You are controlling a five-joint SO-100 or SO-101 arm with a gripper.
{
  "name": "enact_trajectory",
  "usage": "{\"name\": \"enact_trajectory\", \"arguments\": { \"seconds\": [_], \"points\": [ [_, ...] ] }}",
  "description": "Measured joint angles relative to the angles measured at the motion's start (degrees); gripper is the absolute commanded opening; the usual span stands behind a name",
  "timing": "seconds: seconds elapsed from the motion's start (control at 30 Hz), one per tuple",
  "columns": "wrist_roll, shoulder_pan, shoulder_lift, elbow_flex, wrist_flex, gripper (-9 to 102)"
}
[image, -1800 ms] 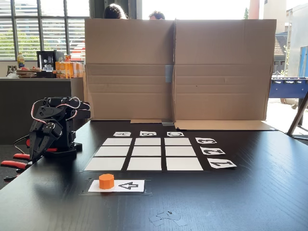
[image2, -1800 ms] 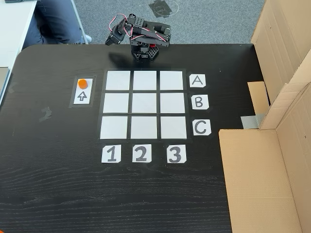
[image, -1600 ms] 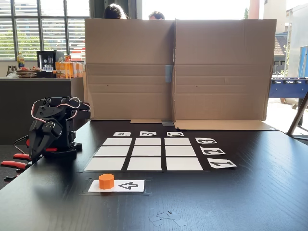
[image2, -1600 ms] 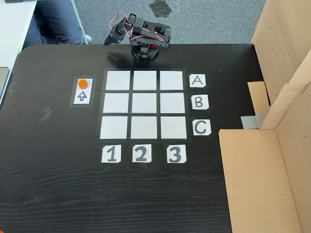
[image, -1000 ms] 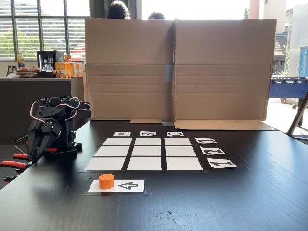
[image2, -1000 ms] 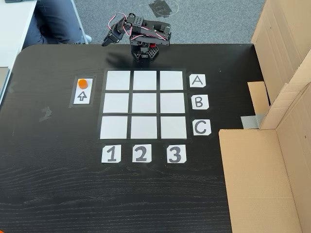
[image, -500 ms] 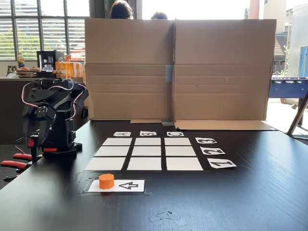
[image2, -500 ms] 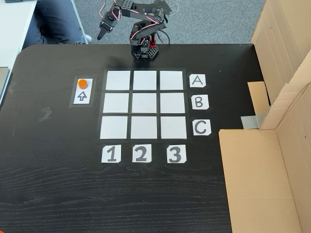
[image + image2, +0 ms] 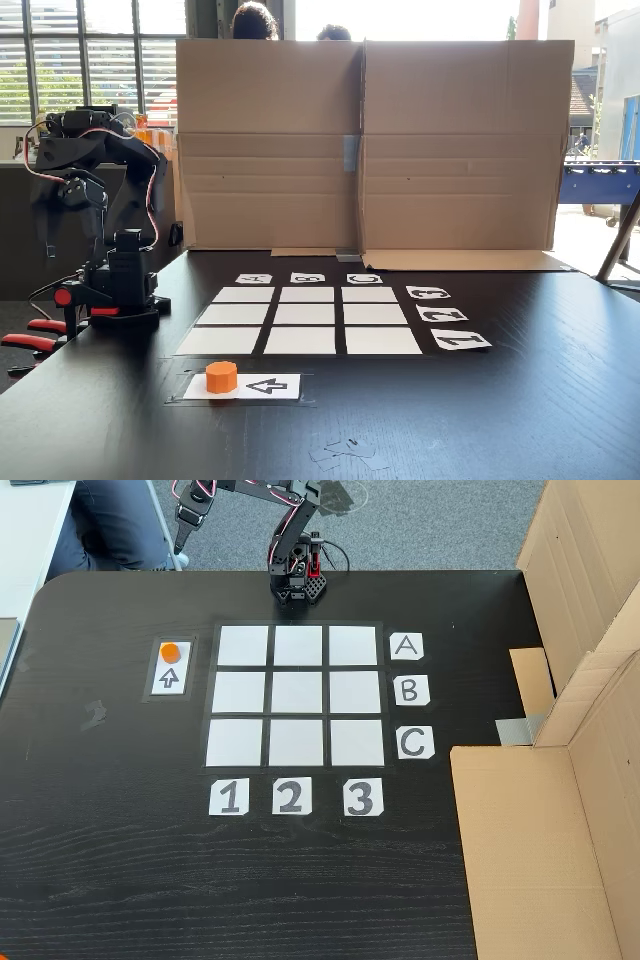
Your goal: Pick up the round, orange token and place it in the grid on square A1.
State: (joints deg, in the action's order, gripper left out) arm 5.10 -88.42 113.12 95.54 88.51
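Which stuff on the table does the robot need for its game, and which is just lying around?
Needed:
- orange token, sitting on the arrow card
- grid
- square A1
- gripper, raised

Lying around:
- cardboard screen
- paper scraps
- red-handled clamps

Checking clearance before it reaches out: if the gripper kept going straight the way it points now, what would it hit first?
The gripper points down at a slant, so probably the black table near its edge, well short of the token; depth is unclear.
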Motion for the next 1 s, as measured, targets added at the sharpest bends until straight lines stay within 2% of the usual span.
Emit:
{"name": "enact_trajectory", "arguments": {
  "seconds": [0.47,1.0],
  "points": [
    [7.65,16.35,-16.96,-12.83,0.0,33],
    [10.46,26.72,-36.65,-20.65,-0.09,37]
  ]
}}
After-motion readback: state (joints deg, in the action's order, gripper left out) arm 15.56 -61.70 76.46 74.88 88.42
